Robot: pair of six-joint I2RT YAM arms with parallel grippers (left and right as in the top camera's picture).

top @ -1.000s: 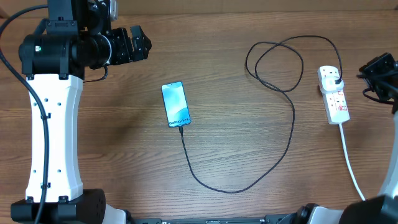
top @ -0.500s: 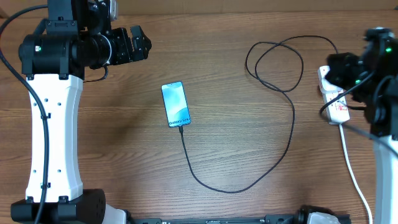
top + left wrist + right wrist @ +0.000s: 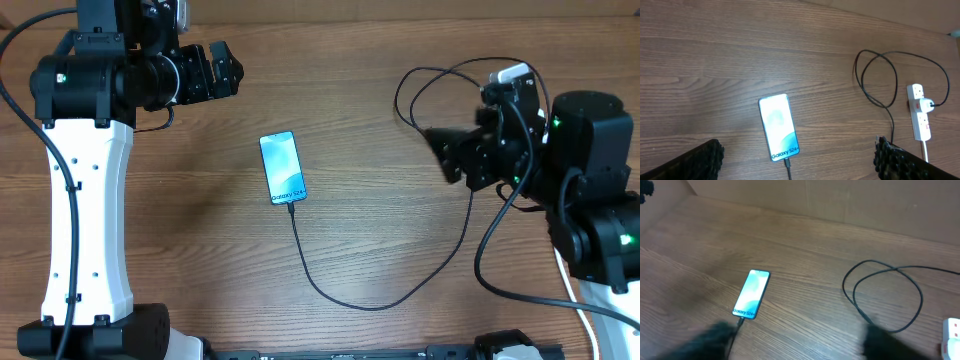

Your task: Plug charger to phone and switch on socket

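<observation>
The phone [image 3: 283, 168] lies face up on the wooden table with its light-blue screen lit, also seen in the left wrist view [image 3: 779, 127] and the right wrist view [image 3: 752, 293]. The charger [image 3: 372, 308] is a thin black cable; its tip sits in the phone's near end, and it loops round to the socket [image 3: 920, 112], where its plug is seated. In the overhead view my right arm hides the socket. My left gripper [image 3: 224, 72] hangs open and empty far back left. The right gripper [image 3: 447, 155] is open over the cable loop, holding nothing.
The socket's white cord [image 3: 572, 290] runs to the front right edge. A brown wall [image 3: 840, 200] closes off the back of the table. My left arm's white column [image 3: 85, 220] stands along the left side.
My right arm has swung from the right edge by the socket leftward over the cable loop, and its gripper has gone from shut to open. The left arm has not moved.
</observation>
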